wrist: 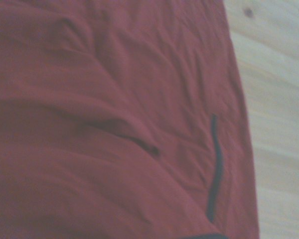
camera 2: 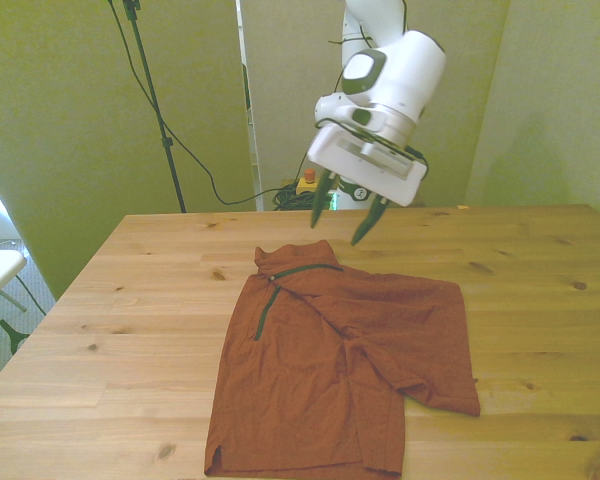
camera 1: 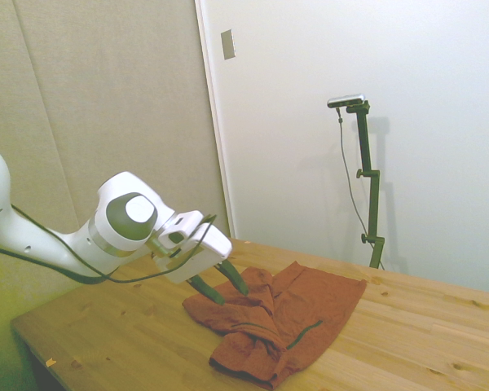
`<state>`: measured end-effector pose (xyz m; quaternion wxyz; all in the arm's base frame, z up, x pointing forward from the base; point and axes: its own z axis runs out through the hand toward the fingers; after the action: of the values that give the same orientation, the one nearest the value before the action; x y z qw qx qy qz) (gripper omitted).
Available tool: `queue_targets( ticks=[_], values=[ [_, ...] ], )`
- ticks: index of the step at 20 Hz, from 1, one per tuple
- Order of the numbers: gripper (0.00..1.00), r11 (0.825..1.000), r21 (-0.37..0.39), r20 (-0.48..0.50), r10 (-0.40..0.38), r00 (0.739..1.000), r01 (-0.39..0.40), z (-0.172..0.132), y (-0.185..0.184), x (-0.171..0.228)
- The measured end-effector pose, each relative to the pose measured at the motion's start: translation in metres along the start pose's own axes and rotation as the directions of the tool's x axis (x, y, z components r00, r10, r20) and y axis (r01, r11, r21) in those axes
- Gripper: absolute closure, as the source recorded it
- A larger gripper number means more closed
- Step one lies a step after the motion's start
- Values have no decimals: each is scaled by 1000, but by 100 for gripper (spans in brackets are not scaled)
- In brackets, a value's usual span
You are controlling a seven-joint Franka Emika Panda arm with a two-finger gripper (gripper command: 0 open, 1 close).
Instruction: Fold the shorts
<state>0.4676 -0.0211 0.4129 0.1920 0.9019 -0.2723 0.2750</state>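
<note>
Shorts [camera 2: 330, 370] lie rumpled and partly folded on the wooden surface [camera 2: 130, 300], long axis running from the far zipper end toward the near edge, one leg splayed to the front view's right. Claw [camera 2: 341, 213] hangs released and empty above the far waist end, so the cloth lies below and nearward; it has risen away from that edge.

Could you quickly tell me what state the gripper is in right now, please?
Gripper: open, holding nothing, raised above the shorts, clear of the cloth.
</note>
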Motion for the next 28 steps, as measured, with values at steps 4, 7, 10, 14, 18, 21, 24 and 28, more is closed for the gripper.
queue_targets(
  ticks=[4,7,10,14,18,21,24,28],
  values=[
    [0,979,16,-129,-199,971,203,-13,-47,-64],
    [0,965,37,-171,-249,953,259,-19,-62,-86],
    [0,960,49,-187,-261,947,275,-16,-70,-99],
    [0,957,115,-210,-239,948,266,-10,-88,-107],
    [0,956,131,-210,-233,950,263,-1,-104,-107],
    [0,953,145,-207,-233,950,265,4,-113,-107],
    [0,951,157,-209,-231,950,266,4,-121,-104],
    [0,951,164,-208,-226,952,261,6,-126,-101]
  ],
)
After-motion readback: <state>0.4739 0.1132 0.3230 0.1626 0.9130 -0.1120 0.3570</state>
